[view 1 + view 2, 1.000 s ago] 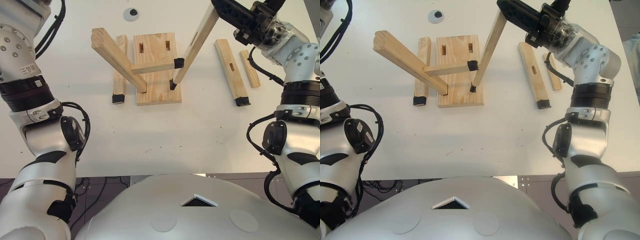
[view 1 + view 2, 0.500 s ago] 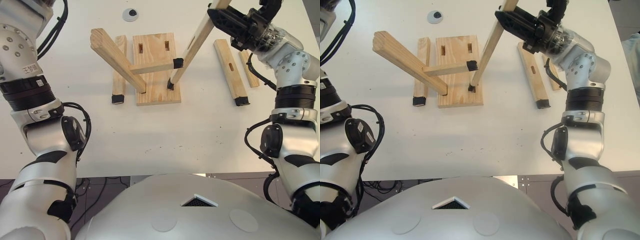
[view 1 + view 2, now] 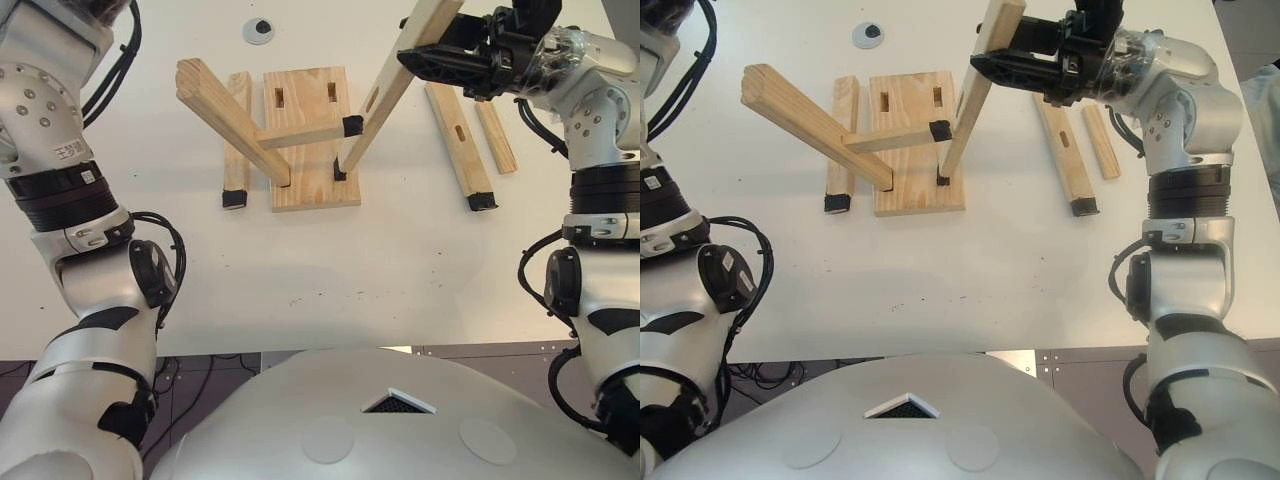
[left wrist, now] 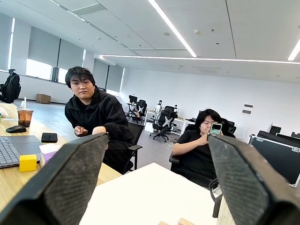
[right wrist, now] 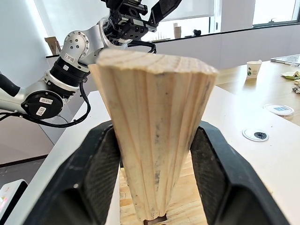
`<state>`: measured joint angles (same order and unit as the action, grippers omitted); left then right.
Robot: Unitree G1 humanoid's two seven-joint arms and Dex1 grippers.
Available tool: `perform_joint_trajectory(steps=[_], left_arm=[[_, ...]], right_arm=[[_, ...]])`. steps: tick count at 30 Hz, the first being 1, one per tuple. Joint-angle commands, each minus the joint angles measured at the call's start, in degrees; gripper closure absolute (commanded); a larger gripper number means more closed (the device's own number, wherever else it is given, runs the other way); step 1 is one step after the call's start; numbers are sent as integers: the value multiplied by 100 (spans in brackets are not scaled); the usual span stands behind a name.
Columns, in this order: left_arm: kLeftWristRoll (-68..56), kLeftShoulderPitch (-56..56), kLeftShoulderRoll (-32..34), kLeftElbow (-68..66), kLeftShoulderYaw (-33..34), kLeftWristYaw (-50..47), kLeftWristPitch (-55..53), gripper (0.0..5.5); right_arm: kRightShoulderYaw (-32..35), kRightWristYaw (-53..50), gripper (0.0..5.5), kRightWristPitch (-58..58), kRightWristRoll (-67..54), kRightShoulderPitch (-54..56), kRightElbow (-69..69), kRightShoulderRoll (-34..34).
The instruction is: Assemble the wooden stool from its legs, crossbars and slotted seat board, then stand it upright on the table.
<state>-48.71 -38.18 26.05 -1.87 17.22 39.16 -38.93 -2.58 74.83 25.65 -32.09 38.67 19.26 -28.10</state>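
Seating leg (image 3: 965, 120) in seat (image 3: 915, 185)
Right pincer (image 3: 990, 68) clamps leg; left pincer (image 4: 157, 178) open, empty. Hold leg square, push straight down.

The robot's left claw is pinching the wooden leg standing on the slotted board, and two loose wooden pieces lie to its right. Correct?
Wrong claw: the right gripper is shut on the upright leg, as the right wrist view shows; the left gripper is open and empty. The upright leg does stand on the slotted board, with a loose leg and a shorter bar to its right.
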Motion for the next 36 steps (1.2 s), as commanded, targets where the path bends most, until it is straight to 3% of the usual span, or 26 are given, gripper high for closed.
perform_joint_trajectory(steps=[1,14,36], left_arm=[[-17,87,-46,94,34,-76,0,164],[-17,126,-64,111,7,-116,4,164],[-27,369,-135,278,145,-329,69,164]], right_arm=[[-309,-81,337,47,510,-86,63,-197],[-371,-61,337,-80,554,-236,-38,-359],[-540,-217,337,498,504,-593,-1481,-931]])
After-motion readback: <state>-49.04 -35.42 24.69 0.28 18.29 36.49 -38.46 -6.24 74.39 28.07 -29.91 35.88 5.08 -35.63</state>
